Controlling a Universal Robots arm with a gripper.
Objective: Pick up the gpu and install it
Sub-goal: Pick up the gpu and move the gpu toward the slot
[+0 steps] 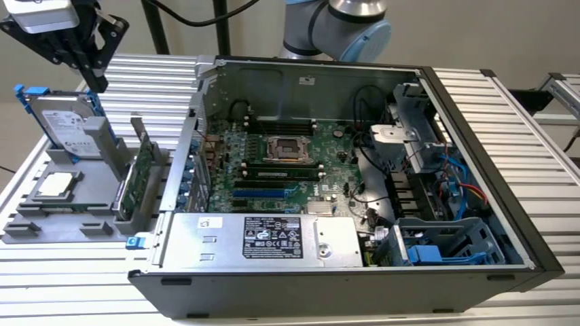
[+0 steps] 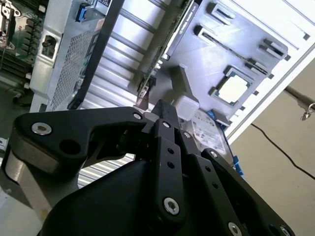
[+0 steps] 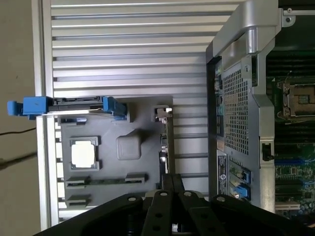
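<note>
one open grey metal computer case (image 1: 363,293), one flat grey plastic holder tray (image 1: 45,234), one silver hard drive with blue trim (image 1: 69,126), one small square silver cpu chip (image 1: 56,185), one thin green-backed gpu card (image 1: 137,182).

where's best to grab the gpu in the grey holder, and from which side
Probably the gpu by its top edge, from straight above, pinching its two flat faces. It stands on edge in a slot of the grey holder, so the lower edge is buried and it is thin across. The hard drive and the computer case flank it, so coming in sideways looks cramped.
</note>
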